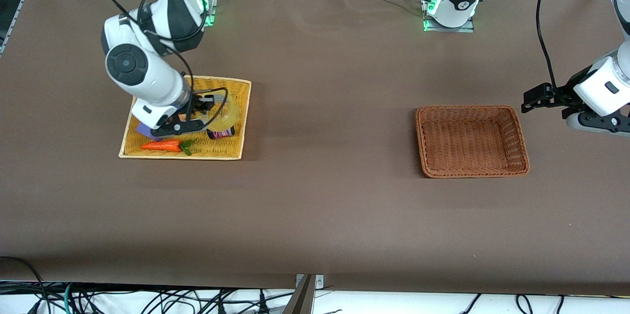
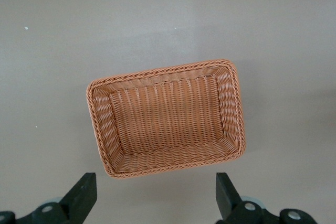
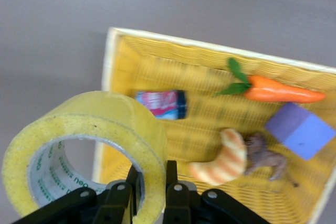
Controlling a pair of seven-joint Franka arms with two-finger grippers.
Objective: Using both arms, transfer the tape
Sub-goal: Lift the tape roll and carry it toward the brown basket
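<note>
While right tool [image 3: 149, 182] pinches tape [image 3: 86, 150], ring flat.

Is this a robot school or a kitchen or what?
Probably a robot lab. Two white arms are bolted to a brown table, cables hang off its edge, and toy food like the carrot sits in a yellow tray.
</note>
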